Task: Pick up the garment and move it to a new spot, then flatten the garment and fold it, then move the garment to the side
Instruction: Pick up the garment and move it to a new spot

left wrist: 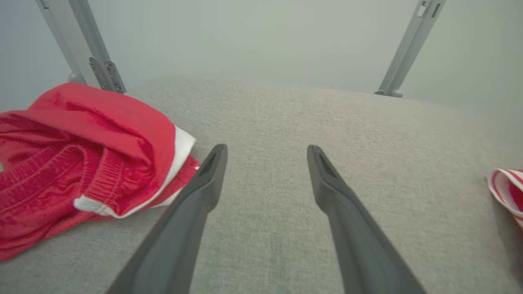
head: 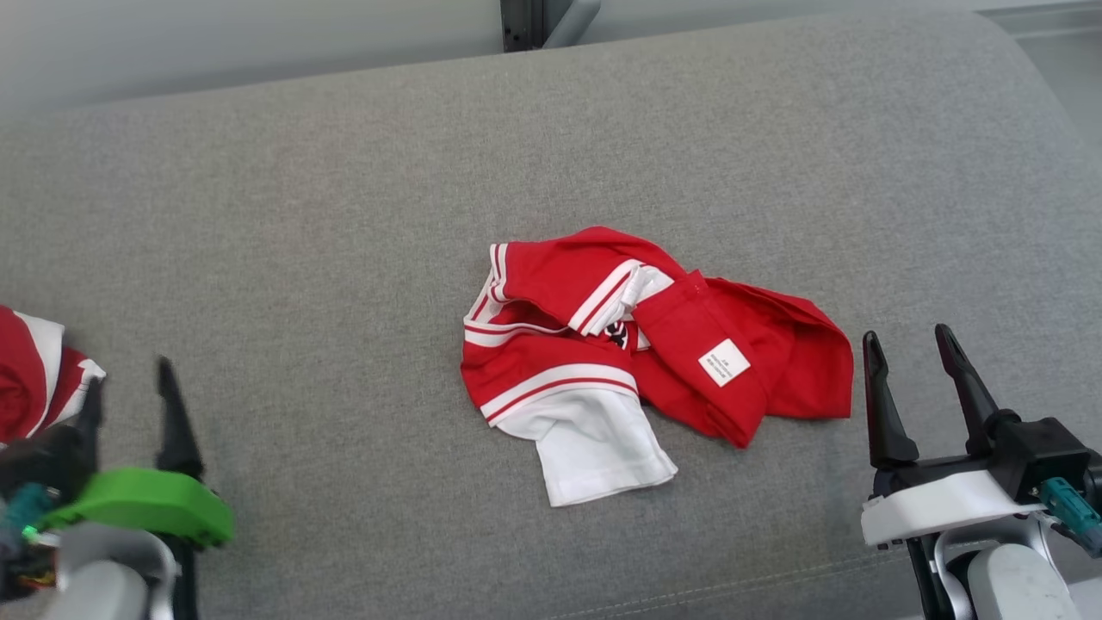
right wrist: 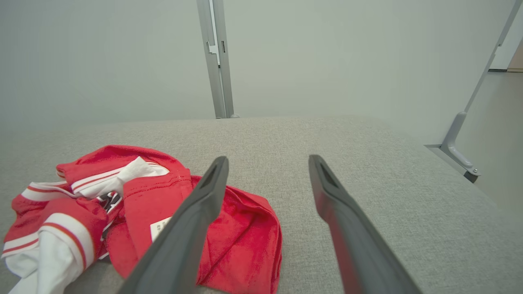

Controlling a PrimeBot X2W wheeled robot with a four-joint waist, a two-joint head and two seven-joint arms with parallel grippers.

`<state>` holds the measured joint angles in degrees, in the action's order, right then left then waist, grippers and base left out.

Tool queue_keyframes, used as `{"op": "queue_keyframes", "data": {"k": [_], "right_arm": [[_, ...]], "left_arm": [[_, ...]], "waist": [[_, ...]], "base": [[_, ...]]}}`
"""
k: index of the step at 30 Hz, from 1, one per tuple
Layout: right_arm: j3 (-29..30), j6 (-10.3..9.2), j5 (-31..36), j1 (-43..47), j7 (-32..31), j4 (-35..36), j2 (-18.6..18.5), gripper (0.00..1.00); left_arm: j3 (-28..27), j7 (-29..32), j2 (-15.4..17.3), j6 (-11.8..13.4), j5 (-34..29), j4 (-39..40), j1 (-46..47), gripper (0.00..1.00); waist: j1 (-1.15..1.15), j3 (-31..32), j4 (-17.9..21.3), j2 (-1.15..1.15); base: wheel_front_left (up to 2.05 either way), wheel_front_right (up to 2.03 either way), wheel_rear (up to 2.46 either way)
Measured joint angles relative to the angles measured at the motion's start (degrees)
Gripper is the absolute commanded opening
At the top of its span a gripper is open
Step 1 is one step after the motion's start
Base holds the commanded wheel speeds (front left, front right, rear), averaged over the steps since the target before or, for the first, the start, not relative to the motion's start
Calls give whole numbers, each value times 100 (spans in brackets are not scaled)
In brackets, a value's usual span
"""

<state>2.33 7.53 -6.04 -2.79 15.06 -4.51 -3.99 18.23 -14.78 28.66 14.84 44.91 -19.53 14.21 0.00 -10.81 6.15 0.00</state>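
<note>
Grey woven cushion (head: 344,215) under a crumpled red-and-white garment (head: 620,344), pale wall (head: 258,34) behind. Both spread and empty: left gripper (head: 127,379), right gripper (head: 907,334).

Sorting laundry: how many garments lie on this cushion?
2. A crumpled red-and-white garment with a label lies centred on the grey cushion; a red garment with an elastic waistband sits at its left edge, partly out of frame.

l gripper (head: 127,375): green mount; r gripper (head: 906,332): white mount, teal plug; fingers (head: 880,413) blk.
</note>
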Motion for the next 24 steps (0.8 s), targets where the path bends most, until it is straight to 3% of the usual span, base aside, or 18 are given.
{"op": "queue_keyframes", "data": {"k": [4, 6, 11, 18, 24], "right_arm": [[3, 0, 56, 30, 0, 214, -70, 100], [0, -1, 62, 42, 0, 267, -104, 100], [-45, -1, 144, 268, 0, 205, -230, 100], [-89, -1, 255, 659, -1, -126, -413, 100], [-118, -1, 253, 692, 0, -281, -385, 100]], "left_arm": [[260, -19, -359, 238, -534, 1120, -732, 100], [261, -29, -605, 229, -767, 1533, -951, 100], [220, -34, -1098, 135, -1257, 1589, -1658, 100], [-636, -34, -1584, -407, -1995, 1441, -2212, 100], [-1192, -35, -1867, -1304, -2551, 1351, -2382, 100]], "waist": [[0, 269, 32, 0], [0, 384, 52, 0], [0, 679, 111, 0], [0, 1037, 119, 0], [0, 1139, -58, 0]], "base": [[0, 0, 0], [0, 0, 0], [0, 0, 0], [0, 0, 0], [0, 0, 0]]}}
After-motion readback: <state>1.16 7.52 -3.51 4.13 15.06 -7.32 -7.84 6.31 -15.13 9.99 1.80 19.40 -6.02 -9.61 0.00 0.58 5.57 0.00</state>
